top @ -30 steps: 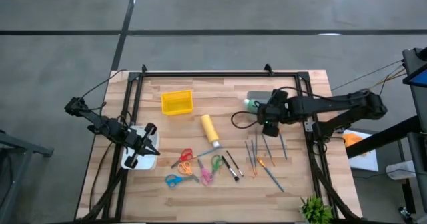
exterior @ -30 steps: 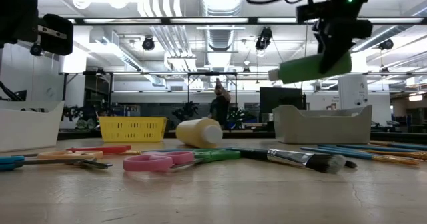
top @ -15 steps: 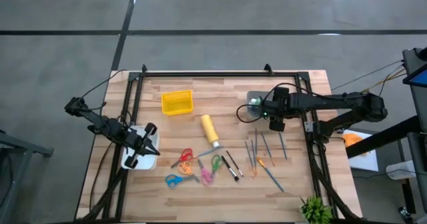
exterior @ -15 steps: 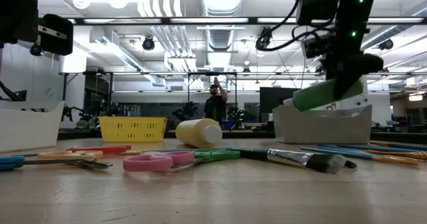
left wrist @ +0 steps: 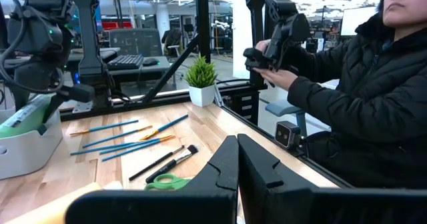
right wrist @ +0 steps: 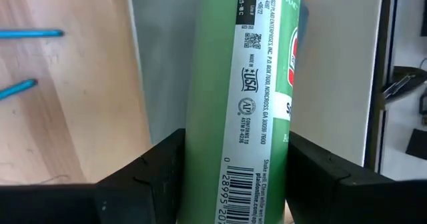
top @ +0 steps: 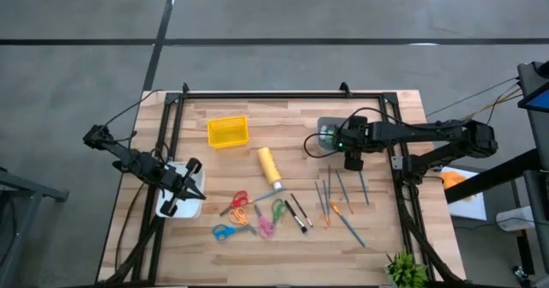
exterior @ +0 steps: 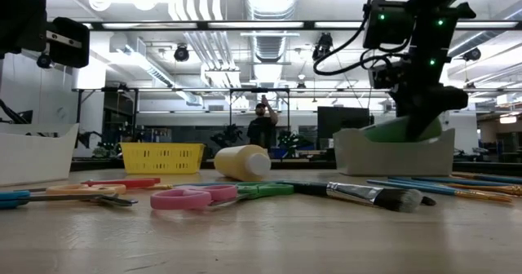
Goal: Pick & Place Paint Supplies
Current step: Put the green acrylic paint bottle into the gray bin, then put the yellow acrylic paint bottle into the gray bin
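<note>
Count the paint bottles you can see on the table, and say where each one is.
2. A yellow bottle lies on its side mid-table. A green bottle is in the right gripper, over the grey bin. Another may be hidden in the bin.

One yellow bottle [top: 270, 167], with five pairs of scissors [top: 238, 201] just beside it. One green bottle [right wrist: 240, 84], one yellow basket [top: 227, 132].

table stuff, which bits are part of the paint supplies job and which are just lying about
Part of the job:
- green paint bottle, held by the right end effector in the grey bin
- yellow paint bottle
- brushes and pens

Just lying about:
- scissors
- yellow basket
- small plant
- white bin under the idle left end effector
</note>
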Tool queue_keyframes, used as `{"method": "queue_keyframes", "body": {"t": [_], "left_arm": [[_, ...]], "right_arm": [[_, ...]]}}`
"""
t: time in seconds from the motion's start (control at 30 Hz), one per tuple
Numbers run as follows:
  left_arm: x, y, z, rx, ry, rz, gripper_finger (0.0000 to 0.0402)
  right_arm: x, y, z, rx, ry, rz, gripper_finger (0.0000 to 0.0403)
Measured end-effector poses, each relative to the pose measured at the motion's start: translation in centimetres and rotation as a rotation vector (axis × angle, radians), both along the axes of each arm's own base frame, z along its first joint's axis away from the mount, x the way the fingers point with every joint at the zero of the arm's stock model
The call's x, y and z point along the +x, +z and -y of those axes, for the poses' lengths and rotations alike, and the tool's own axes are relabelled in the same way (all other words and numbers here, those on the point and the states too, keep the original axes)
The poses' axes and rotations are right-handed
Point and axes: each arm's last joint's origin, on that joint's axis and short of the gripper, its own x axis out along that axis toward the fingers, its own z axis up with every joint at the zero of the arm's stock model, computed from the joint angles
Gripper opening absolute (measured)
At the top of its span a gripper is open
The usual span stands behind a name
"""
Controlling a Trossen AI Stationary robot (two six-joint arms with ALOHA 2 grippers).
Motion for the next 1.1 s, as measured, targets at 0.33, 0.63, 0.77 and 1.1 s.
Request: {"method": "queue_keyframes", "body": {"t": [0.33,0.63,0.77,1.1], "left_arm": [[0.0,0.0,0.0,0.000,0.000,0.000,0.0000],[0.0,0.0,0.0,0.001,0.000,0.000,0.0000],[0.0,0.0,0.0,0.001,0.000,0.000,0.0000],[0.0,0.0,0.0,0.003,0.000,0.001,0.0000]], "right_arm": [[-0.2,-1.0,-0.1,0.026,0.007,0.018,0.0199],[-0.2,-1.1,-0.1,0.026,0.013,0.021,0.0219],[0.0,-1.1,-0.1,0.026,-0.009,0.049,0.0258],[0.0,-1.0,-0.1,0.024,-0.020,0.056,0.0279]]}}
